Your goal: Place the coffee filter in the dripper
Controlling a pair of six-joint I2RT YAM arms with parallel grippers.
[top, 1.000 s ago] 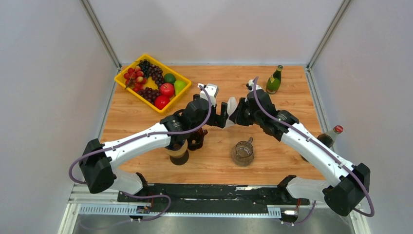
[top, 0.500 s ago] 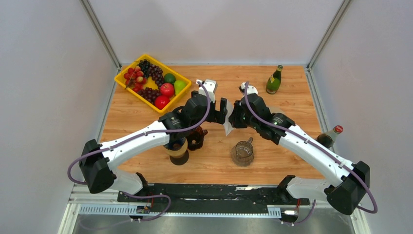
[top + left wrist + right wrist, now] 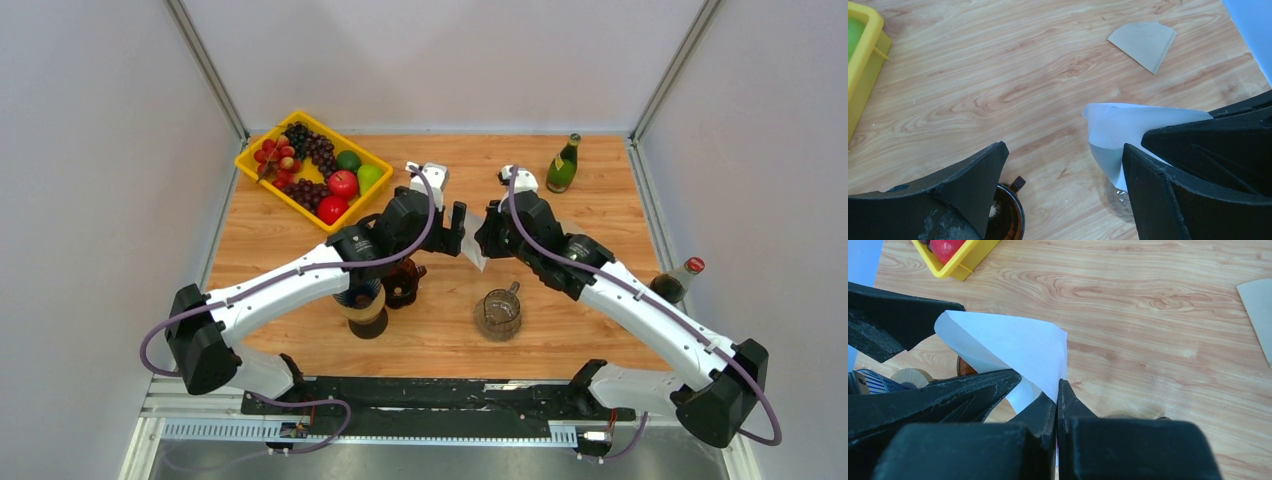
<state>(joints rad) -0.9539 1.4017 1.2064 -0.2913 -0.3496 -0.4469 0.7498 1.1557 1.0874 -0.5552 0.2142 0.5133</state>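
- The white coffee filter is off the table, held in the air over the middle of the board between your two wrists. It is not in the dripper yet.
- Your right gripper has its fingers pressed together on one lower edge of the filter. The rest of the paper fans out free and curls towards the other arm.
- Your left gripper stands spread wide and holds nothing. The filter's free edge lies inside that gap, close against one finger; you cannot tell whether it touches. I judge the jaws are set there to take the paper's other side, either to open the cone or to take it over.
- The dripper, blue-striped with a wooden collar, sits on the left arm's side. It is partly under that arm and well apart from the filter, which is likely why the left arm is brought in at all.
- A dark brown pot stands just beside the dripper, and a glass jug stands on the near side of the two grippers. Carry the paper high enough to miss both.
- A brown filter lies flat on the wood further back. Leave it where it is.
- The yellow tray of fruit, the green bottle and the red-capped bottle sit at the table's edges, away from the path to the dripper.
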